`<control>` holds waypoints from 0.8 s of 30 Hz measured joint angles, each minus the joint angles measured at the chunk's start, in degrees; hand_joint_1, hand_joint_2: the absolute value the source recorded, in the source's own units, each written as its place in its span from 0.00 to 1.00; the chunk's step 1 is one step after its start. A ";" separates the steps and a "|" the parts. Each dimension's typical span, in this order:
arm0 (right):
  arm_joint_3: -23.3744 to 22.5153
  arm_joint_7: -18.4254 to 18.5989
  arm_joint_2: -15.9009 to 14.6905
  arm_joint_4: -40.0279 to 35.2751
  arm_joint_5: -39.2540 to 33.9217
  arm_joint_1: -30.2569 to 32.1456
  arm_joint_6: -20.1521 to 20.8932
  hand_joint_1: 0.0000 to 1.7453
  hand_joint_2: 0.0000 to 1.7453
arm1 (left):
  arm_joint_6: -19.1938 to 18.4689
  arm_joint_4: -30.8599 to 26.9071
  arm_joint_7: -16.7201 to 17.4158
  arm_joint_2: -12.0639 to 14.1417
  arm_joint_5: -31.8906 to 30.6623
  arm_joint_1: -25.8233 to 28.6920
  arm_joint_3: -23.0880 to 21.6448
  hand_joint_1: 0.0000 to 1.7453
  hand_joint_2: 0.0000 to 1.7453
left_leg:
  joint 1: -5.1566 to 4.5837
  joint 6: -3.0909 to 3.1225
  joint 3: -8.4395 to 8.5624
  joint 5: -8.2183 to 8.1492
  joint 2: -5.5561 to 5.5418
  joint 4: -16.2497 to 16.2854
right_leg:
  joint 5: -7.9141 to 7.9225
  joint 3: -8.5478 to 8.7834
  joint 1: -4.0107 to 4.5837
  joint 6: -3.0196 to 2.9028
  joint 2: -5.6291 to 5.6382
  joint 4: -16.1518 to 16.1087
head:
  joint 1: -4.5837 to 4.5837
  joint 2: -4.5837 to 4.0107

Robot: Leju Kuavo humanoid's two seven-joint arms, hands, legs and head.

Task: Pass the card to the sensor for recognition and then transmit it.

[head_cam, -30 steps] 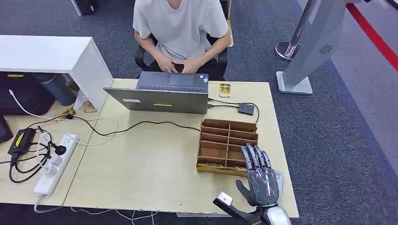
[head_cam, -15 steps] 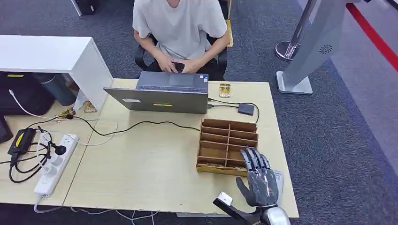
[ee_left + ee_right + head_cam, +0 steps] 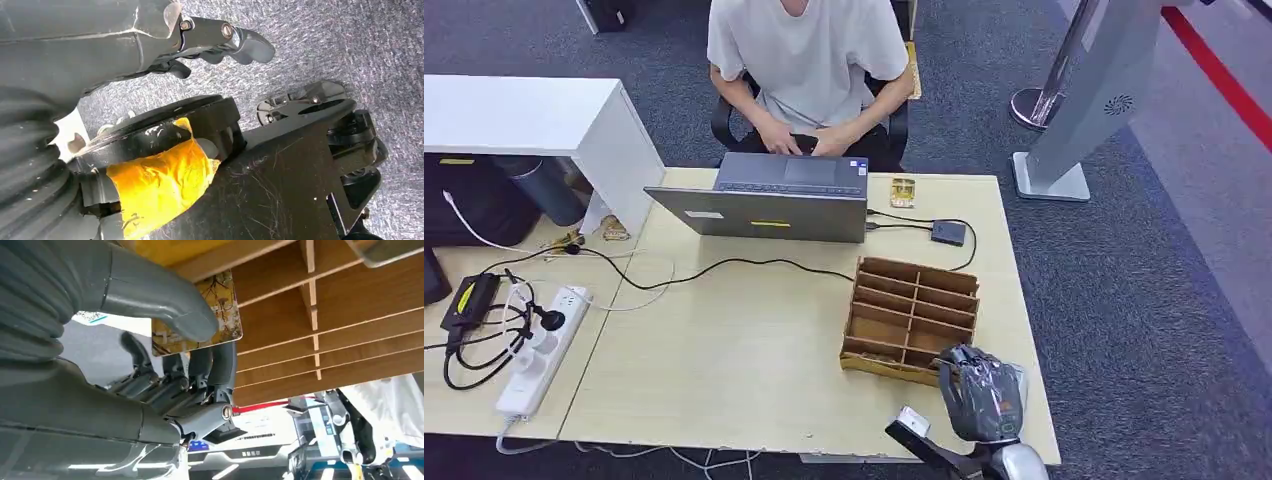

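My right hand is curled over the near right corner of the wooden divider box on the table. In the right wrist view its thumb presses a gold patterned card against the fingers below, right beside the box's slats. The small black sensor lies at the far right of the table, cabled to the laptop. My left hand hangs over the carpet with nothing in it.
A person sits behind the laptop. Another small card lies beside the laptop. A white power strip with cables lies at the left. A white sheet lies under my right hand. A grey kiosk stand is on the floor at the far right.
My right hand has sunk slightly and its fingers have curled down from flat. The wooden box has turned slightly.
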 joint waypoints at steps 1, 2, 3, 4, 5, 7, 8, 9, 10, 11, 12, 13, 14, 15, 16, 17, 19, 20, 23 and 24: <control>-0.04 -0.02 -0.04 -0.15 -0.05 0.11 0.00 1.00 1.00 | -0.02 0.00 0.00 -0.02 0.00 0.00 0.09 0.00 1.00 | 0.00 0.00 0.00 0.00 0.00 0.00 | 0.00 0.00 0.00 0.00 0.00 0.00 | 0.00 0.00; -0.09 -0.04 -0.09 -0.20 -0.13 0.17 0.00 1.00 1.00 | 0.00 0.00 0.00 -0.04 0.00 0.00 0.20 0.00 1.00 | 0.00 0.00 0.00 0.00 0.00 0.00 | 0.00 0.00 0.00 0.00 0.00 0.00 | 0.00 0.00; -0.09 -0.13 -0.13 -0.29 -0.31 0.22 0.00 1.00 1.00 | 0.00 0.00 0.00 -0.04 0.02 0.00 0.31 0.00 1.00 | 0.00 0.00 0.00 0.00 0.00 0.00 | 0.00 0.00 0.00 0.00 0.00 0.00 | 0.00 0.00; -0.11 -0.22 -0.17 -0.42 -0.62 0.28 0.00 1.00 1.00 | 0.00 0.00 -0.11 -0.04 0.02 0.01 0.35 0.00 1.00 | 0.00 0.00 0.00 0.00 0.00 0.00 | 0.00 0.00 0.00 0.00 0.00 0.00 | 0.00 0.00; -0.11 -0.22 -0.28 -0.61 -0.83 0.39 0.00 1.00 1.00 | 0.00 0.00 -0.13 -0.07 0.04 0.01 0.37 0.00 1.00 | 0.00 0.00 0.00 0.00 0.00 0.00 | 0.00 0.00 0.00 0.00 0.00 0.00 | 0.00 0.00; -0.11 -0.24 -0.57 -1.03 -1.62 0.69 0.00 1.00 1.00 | 0.00 0.00 -0.15 -0.07 0.18 0.02 0.52 0.00 1.00 | 0.00 0.00 0.00 0.00 -0.01 0.00 | 0.00 0.00 0.00 0.00 0.00 0.00 | 0.00 0.00; -0.11 -0.22 -0.79 -1.29 -1.82 0.88 0.00 1.00 1.00 | 0.00 0.00 -0.15 -0.07 0.20 0.02 0.66 0.00 1.00 | 0.00 0.00 0.00 0.00 -0.01 0.00 | 0.00 0.00 0.00 0.00 0.00 0.00 | 0.00 0.00; -0.13 -0.22 -1.00 -1.57 -1.84 1.12 0.00 1.00 1.00 | 0.04 0.00 -0.17 -0.07 0.26 0.02 0.85 0.00 1.00 | 0.00 0.00 0.00 0.00 -0.01 0.00 | 0.00 0.00 0.00 0.00 0.00 0.00 | 0.00 0.00; -0.17 -0.22 -1.25 -1.79 -1.86 1.32 0.00 1.00 1.00 | 0.09 0.00 -0.28 -0.07 0.24 0.03 0.92 0.00 1.00 | 0.00 0.00 0.00 0.00 -0.01 0.00 | 0.00 0.00 0.00 0.00 0.00 0.00 | 0.00 0.00; -0.20 -0.22 -1.40 -1.95 -1.86 1.48 0.00 1.00 1.00 | 0.09 0.00 -0.70 -0.07 -0.16 0.04 0.94 0.00 1.00 | 0.00 0.00 0.00 0.00 -0.01 0.00 | 0.00 0.00 0.00 0.00 0.00 0.00 | 0.00 0.00; -0.20 -0.22 -1.55 -2.08 -1.86 1.58 0.00 1.00 1.00 | 0.30 0.00 -1.11 -0.07 -0.57 0.05 0.94 0.00 1.00 | 0.00 0.00 0.00 0.00 0.00 0.00 | 0.00 0.00 0.00 0.00 0.00 0.00 | 0.00 0.00; -0.20 -0.18 -1.68 -2.10 -1.88 1.61 0.00 1.00 1.00 | 0.99 0.00 -1.64 -0.07 -0.57 0.05 0.94 0.00 1.00 | 0.00 0.00 0.00 0.00 0.00 0.00 | 0.00 0.00 0.00 0.00 0.00 -0.01 | 0.00 0.00; -0.20 -0.11 -1.73 -2.10 -1.95 1.62 0.00 1.00 1.00 | 1.70 0.00 -1.99 -0.07 -0.53 0.06 0.94 0.00 1.00 | 0.00 0.00 0.00 0.00 0.00 0.00 | 0.00 0.00 0.00 0.00 0.00 -0.01 | 0.00 0.00; -0.20 0.00 -1.79 -2.12 -2.12 1.62 0.00 1.00 1.00 | 2.10 0.00 -2.03 -0.09 -0.50 0.07 0.98 0.00 1.00 | 0.00 0.00 0.00 0.00 0.00 0.00 | 0.00 0.00 0.00 0.00 0.00 -0.01 | 0.00 0.00; -0.20 -0.02 -1.81 -2.12 -2.62 1.59 0.00 1.00 1.00 | 2.34 0.00 -2.03 -0.07 -0.50 0.07 1.05 0.00 1.00 | 0.00 0.00 0.00 0.00 -0.01 0.00 | 0.00 0.00 0.00 0.00 0.00 -0.01 | 0.00 0.00; -0.17 -0.02 -1.96 -2.10 -3.71 1.48 0.04 1.00 1.00 | 2.36 0.00 -1.90 -0.07 -0.52 0.07 1.16 0.00 1.00 | 0.00 0.00 -0.01 0.00 -0.01 0.00 | 0.00 0.01 0.00 0.00 -0.01 0.00 | 0.00 0.00; 0.22 -0.98 -2.79 -2.19 -8.38 0.73 1.34 1.00 1.00 | 2.10 0.00 -1.27 -0.07 -0.92 0.08 1.25 0.00 1.00 | 0.00 0.00 -0.01 0.00 0.01 0.00 | 0.01 0.02 0.00 0.00 0.01 0.00 | 0.00 0.00; 0.33 -1.62 -3.26 -2.41 -10.94 0.05 2.80 1.00 1.00 | 1.86 0.00 -1.00 -0.07 -1.23 0.07 1.27 0.00 1.00 | -0.01 0.00 -0.01 0.00 0.03 0.00 | 0.02 0.01 0.00 -0.01 0.02 0.01 | 0.00 0.00; 0.46 -3.85 -5.29 -3.70 -18.18 -3.20 8.05 1.00 1.00 | 1.75 0.00 -0.70 -0.07 -1.73 0.04 1.27 0.00 1.00 | -0.01 0.02 0.00 0.03 0.05 0.00 | 0.09 0.01 -0.01 -0.07 0.03 0.01 | 0.00 0.00; 0.39 -4.35 -6.16 -4.27 -20.21 -4.65 9.69 1.00 1.00 | 1.66 0.00 -0.70 -0.07 -1.90 0.04 1.27 0.00 1.00 | -0.02 0.02 0.00 0.04 0.06 0.01 | 0.13 0.01 -0.01 -0.06 0.03 0.00 | 0.00 0.00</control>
